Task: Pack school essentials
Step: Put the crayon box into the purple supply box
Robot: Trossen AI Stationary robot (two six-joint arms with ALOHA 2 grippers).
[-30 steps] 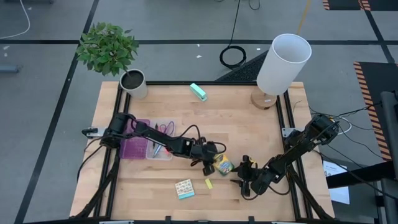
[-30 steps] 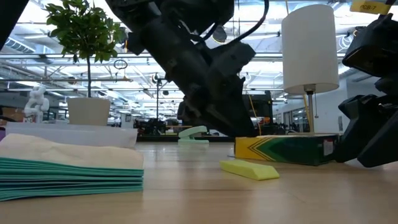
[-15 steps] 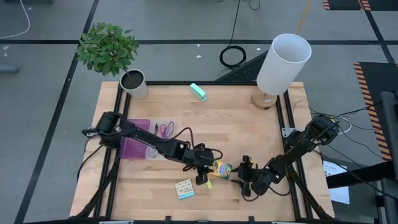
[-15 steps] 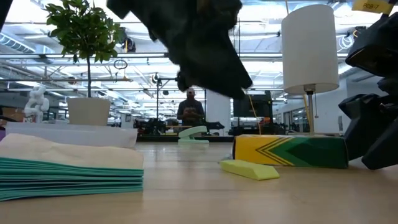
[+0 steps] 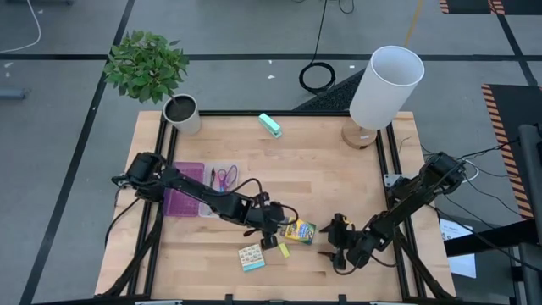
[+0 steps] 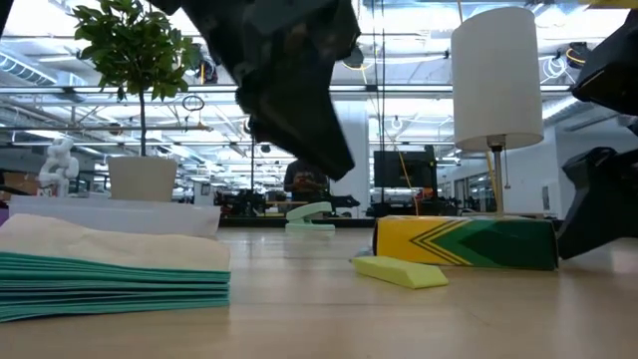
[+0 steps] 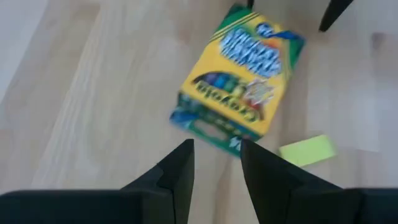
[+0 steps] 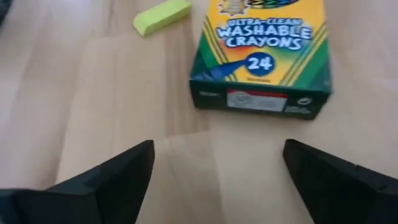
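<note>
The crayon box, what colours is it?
Yellow and green crayon box, with blue writing; clearest in the right wrist view.

Left wrist view: crayon box is motion-blurred, its small print unreadable; the tiny yellow piece just beyond the narrowly parted fingertips is equally soft. Right wrist view: the box's far end is cut off. Low view: left arm is a dark blur, gripper indistinguishable.
</note>
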